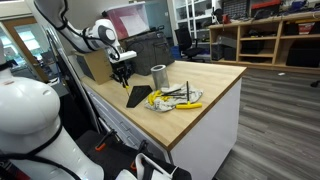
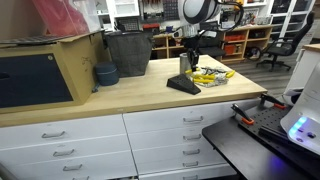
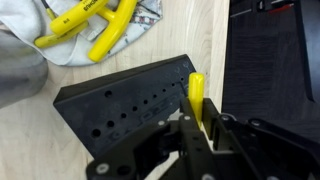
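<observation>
A slim yellow-handled tool point(image 3: 197, 92) stands upright between the fingers of the black Robotiq gripper point(image 3: 200, 128), whose jaws are closed on its handle. In the wrist view the tool is over the right end of a black wedge-shaped tool holder with rows of small holes point(image 3: 115, 100). Its lower end is at the holder's sloped face, but whether it sits in a hole cannot be told.

In both exterior views the gripper point(image 1: 122, 72) point(image 2: 187, 55) points straight down, just above the holder point(image 1: 139, 96) point(image 2: 183, 85). The holder rests on a light wooden countertop point(image 1: 205, 85) point(image 2: 130, 98).

Near the holder lies a loose heap of yellow-handled tools on a crumpled patterned cloth point(image 3: 95, 28) point(image 1: 176, 98) point(image 2: 211, 76). A grey metal cylinder-shaped cup point(image 1: 158, 75) stands upright just behind that heap, apart from the holder.

Further along the counter in an exterior view sit a dark mesh bin point(image 2: 128, 52), a small blue-grey bowl point(image 2: 105, 74) just beside it, and a large brown cardboard box point(image 2: 70, 55). White drawers with metal handles point(image 2: 170, 135) fill the cabinet front below the countertop.
</observation>
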Controlling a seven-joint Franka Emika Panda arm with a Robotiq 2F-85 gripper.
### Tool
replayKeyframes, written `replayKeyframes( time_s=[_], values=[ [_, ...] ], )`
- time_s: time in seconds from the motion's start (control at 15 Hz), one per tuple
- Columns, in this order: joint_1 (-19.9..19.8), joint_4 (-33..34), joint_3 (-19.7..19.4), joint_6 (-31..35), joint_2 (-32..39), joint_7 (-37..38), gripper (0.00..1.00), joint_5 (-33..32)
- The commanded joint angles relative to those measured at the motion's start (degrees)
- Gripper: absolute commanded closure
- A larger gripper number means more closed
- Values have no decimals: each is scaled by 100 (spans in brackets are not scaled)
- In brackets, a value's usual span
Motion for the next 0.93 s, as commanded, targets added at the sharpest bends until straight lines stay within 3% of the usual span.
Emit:
replayKeyframes(
  time_s=[0.0, 0.87],
  values=[
    [-19, 154, 5, -199, 89, 181, 96, -116],
    [-30, 119, 6, -203, 42, 131, 96, -72]
  ],
)
